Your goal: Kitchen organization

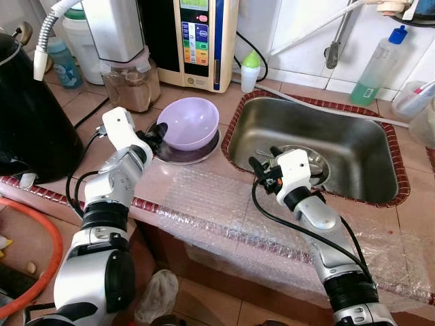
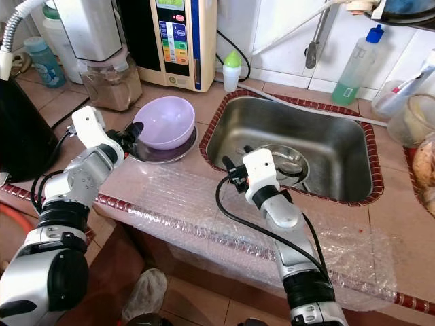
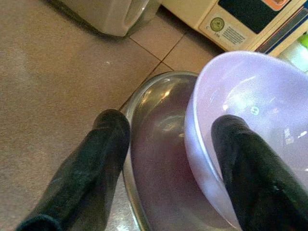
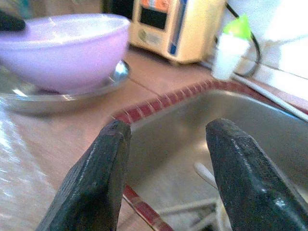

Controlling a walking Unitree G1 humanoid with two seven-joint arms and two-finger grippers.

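On the tiled desk, just beside the left rim of the sink, a lavender bowl (image 1: 188, 122) sits tilted inside a shallow steel dish (image 1: 201, 152), its open mouth facing up and leaning slightly toward the robot. It looks like thin plastic: probably light, stiff enough to lift by the rim, not fragile, with a glossy wall that could slip between smooth fingers. A round bowl has no long axis; its axis of symmetry runs nearly upright, tipped a little by the way it rests in the dish. The rim is the sensible place to pinch it, one finger inside and one outside. The left gripper (image 3: 168, 159) is spread open in just that position at the bowl's near-left rim, one finger (image 3: 250, 168) over the bowl's inside wall and the other (image 3: 96, 159) outside, above the dish's edge; I cannot tell whether either finger is touching yet. The steel dish beneath is likely heavier and could shift or ring if the bowl drags across it. The right gripper (image 4: 166, 168) is also open and holds nothing, hovering at the near-left edge of the steel sink (image 1: 353, 163), pointing toward the bowl. Bubble wrap (image 1: 224, 204) covers the front edge of the desk. Toward the back edge stand a cream microwave oven (image 1: 200, 41), a small green-capped bottle (image 1: 251, 70) and a jar of brown powder (image 1: 129, 85).
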